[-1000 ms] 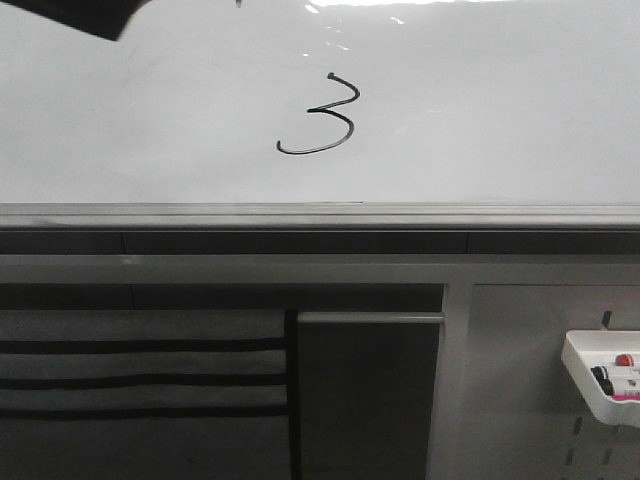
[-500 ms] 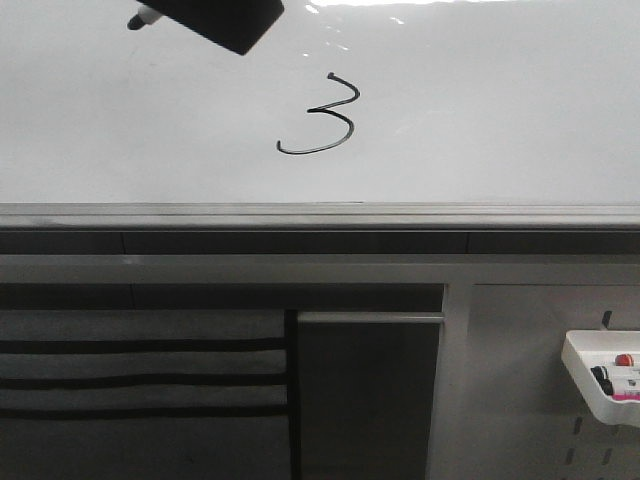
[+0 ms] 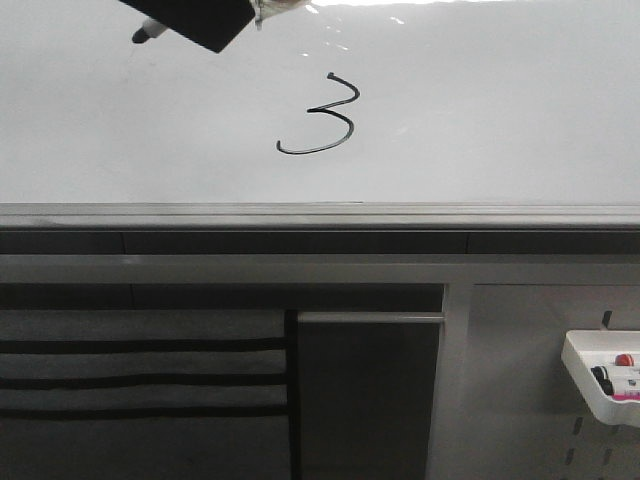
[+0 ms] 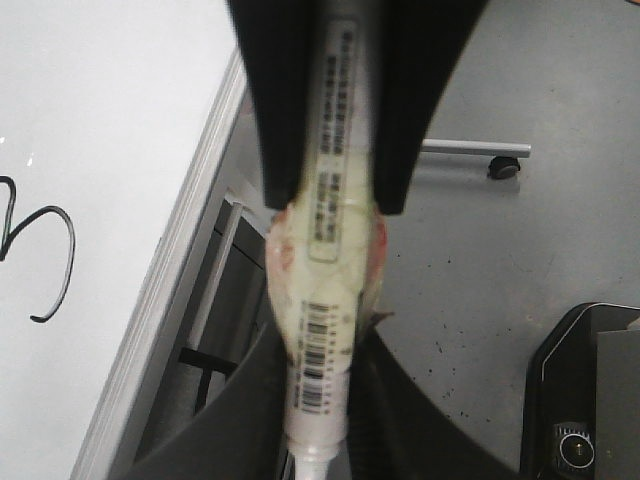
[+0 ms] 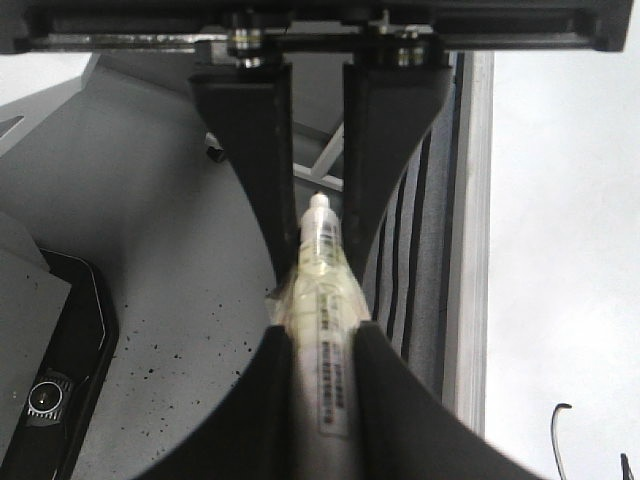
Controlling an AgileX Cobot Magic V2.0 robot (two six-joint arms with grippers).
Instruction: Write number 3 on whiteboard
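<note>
Half-cropped left gripper [image 3: 200,20], perhaps off the whiteboard [image 3: 480,110].

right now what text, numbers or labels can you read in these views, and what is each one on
"3": hand-drawn in black, the number 3 on the whiteboard.
Printed label and barcode on the marker in the left gripper: too blurred to read.
Print on the marker in the right gripper: too small to read.
Nothing else is legible.
</note>
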